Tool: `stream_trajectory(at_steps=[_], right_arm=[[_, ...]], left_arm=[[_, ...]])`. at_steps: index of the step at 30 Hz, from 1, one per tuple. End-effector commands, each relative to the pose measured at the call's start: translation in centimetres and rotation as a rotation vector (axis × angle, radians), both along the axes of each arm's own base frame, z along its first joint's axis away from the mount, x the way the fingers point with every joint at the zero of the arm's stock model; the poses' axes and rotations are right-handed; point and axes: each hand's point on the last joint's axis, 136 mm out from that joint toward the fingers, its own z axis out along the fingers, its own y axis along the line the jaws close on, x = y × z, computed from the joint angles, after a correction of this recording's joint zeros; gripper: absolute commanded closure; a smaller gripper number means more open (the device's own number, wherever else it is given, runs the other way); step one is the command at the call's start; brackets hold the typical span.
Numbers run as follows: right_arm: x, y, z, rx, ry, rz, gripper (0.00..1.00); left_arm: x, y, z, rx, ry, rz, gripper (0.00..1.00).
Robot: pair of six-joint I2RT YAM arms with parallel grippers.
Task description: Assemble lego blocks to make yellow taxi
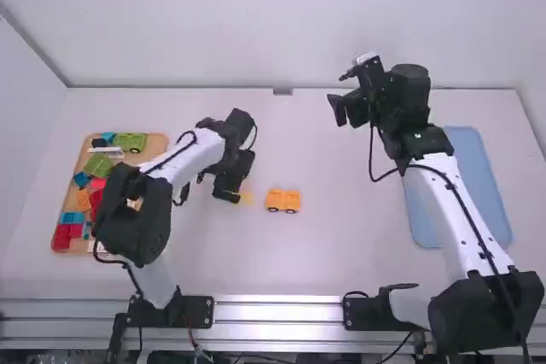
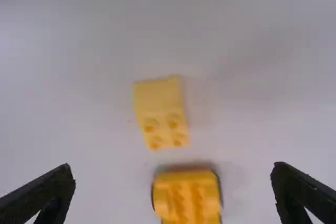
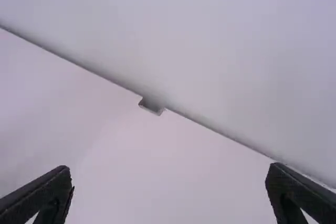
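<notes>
From where I stand, the L gripper point(image 1: 228, 193) is low over the tabletop point(image 1: 324, 262), L of ctr. Its jaws are open, spread wide. The yellow brick point(image 2: 160, 111) is on the tabletop near it, partly tucked by the gripper as seen from above. That brick has a smooth part at 1 end & 4 studs at the other, w/ the studded end toward the orange-yellow car point(image 1: 282, 200).

The car sits just R of the brick, near but apart, approx. mid-tabletop. It's upright, 2 wheels showing along the near side, studs on top.

The R gripper point(image 1: 341, 95) is up toward the far edge of the tabletop, R of ctr, jaws open wide too. Below it & farther L, a small notch point(image 3: 152, 107) cuts into the far edge.

Far L is a wooden tray point(image 1: 157, 143) w/ loose blocks: green blocks point(image 1: 130, 141), red blocks point(image 1: 61, 237), blue blocks point(image 1: 81, 179) & an orange block point(image 1: 84, 199), among others. Far R, partly behind the R arm, there's a blue tray point(image 1: 465, 172), lying flat.
</notes>
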Motion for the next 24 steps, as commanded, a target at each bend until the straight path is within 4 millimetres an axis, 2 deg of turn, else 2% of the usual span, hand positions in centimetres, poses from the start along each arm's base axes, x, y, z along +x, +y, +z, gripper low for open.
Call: stream_trajectory(at_steps=[1,2,4,5,8,9,11,17,20,22,24], right_arm=[[-0.5,0.4,-1.1,0.006,0.045,0.023,0.02],[-0.5,0.4,-1.1,0.006,0.045,0.023,0.02],[-1.6,0.6,-2.6,0.006,0.12,0.048,0.02],[-1.9,0.7,-2.9,0.0,0.133,0.058,0.02],[-2.9,1.7,-3.4,-0.086,0.103,0.195,0.02],[-2.9,1.8,-3.3,-0.097,0.092,0.207,0.02],[-2.6,1.6,-3.0,-0.177,0.028,0.249,0.02],[-3.4,1.7,-4.0,-0.173,0.081,0.262,0.02],[-3.4,2.5,-3.7,-0.16,0.069,0.275,0.02],[-3.5,3.9,-3.0,-0.151,0.034,0.314,0.02],[-3.8,4.6,-2.9,-0.148,0.03,0.334,0.02]], left_arm=[[2.3,0.3,4.8,0.001,-0.148,-0.239,0.01],[2.3,0.3,4.8,0.001,-0.148,-0.239,0.01],[3.6,0.3,6.7,0.021,-0.221,-0.418,0.01],[3.8,0.3,7.1,0.027,-0.237,-0.456,0.01],[5.0,-0.2,8.3,0.081,-0.334,-0.771,0.01],[5.1,-0.3,8.3,0.088,-0.342,-0.807,0.01],[5.0,-0.4,8.3,0.127,-0.368,-1.031,0.01],[5.8,-0.5,7.8,0.185,-0.421,-1.251,0.01],[6.1,-0.6,7.5,0.233,-0.453,-1.447,0.01],[6.5,-0.8,7.6,0.291,-0.492,-1.668,0.01],[6.8,-1.0,7.7,0.313,-0.511,-1.718,0.01]])
